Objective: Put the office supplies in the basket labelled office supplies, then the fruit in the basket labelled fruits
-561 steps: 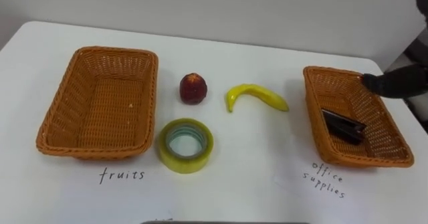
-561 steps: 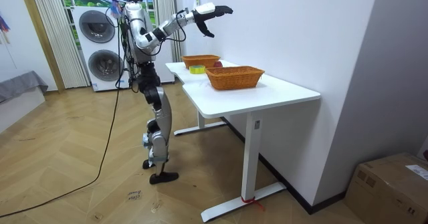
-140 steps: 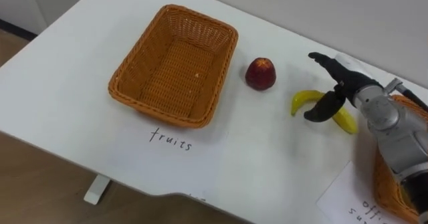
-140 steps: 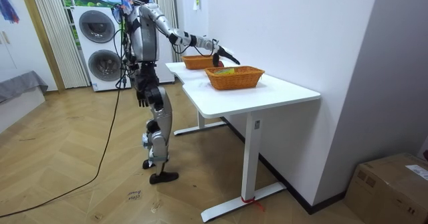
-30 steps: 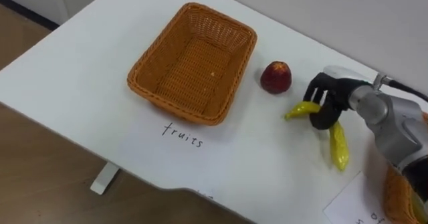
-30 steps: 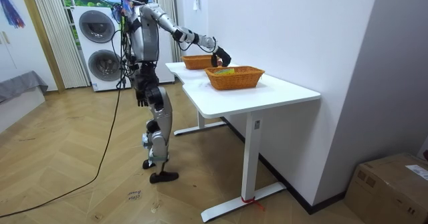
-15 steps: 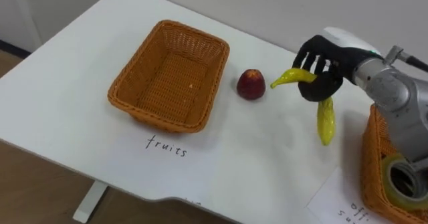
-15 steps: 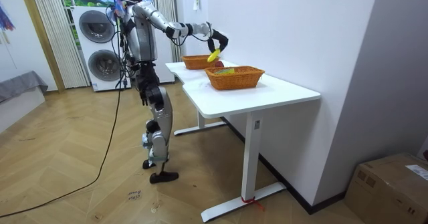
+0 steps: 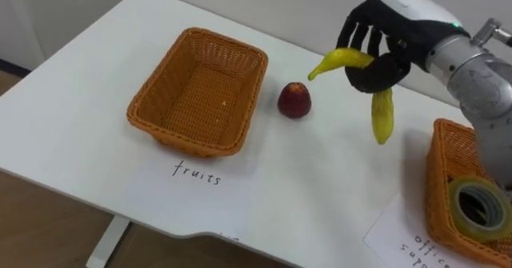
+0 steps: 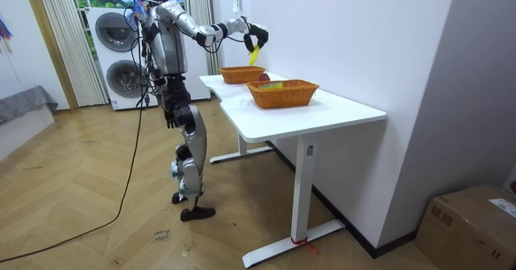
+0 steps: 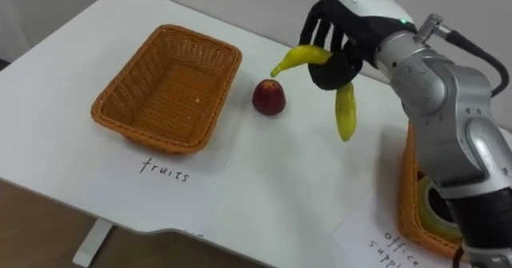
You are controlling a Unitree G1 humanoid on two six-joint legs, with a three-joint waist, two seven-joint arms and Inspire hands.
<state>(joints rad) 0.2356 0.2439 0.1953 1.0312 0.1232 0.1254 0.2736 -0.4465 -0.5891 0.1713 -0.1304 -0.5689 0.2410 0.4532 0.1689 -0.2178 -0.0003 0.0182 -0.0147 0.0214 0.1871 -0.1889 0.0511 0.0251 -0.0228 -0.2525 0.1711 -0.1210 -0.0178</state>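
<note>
My right hand (image 9: 382,46) is raised above the white table (image 9: 72,116), shut on a yellow banana (image 9: 382,118). One end of the banana sticks out left of the hand and the other hangs down below it. The hand hovers right of a red apple (image 9: 294,100), which lies on the table beside the empty fruit basket (image 9: 189,143). The office supplies basket (image 9: 436,190) at the right edge holds a roll of yellow tape (image 9: 478,206). In the room view I stand at the table's long side, right hand (image 10: 256,38) held high, left hand (image 10: 168,115) down by my hip.
A handwritten label "fruits" (image 9: 196,174) lies in front of the left basket. Another paper label (image 9: 416,248) sits before the right basket. The table's near edge runs along the bottom left, with floor beyond. A wall stands close behind the table.
My right hand has lifted the banana off the table and carried it upward. The view itself has shifted, and the tape is now in the office supplies basket.
</note>
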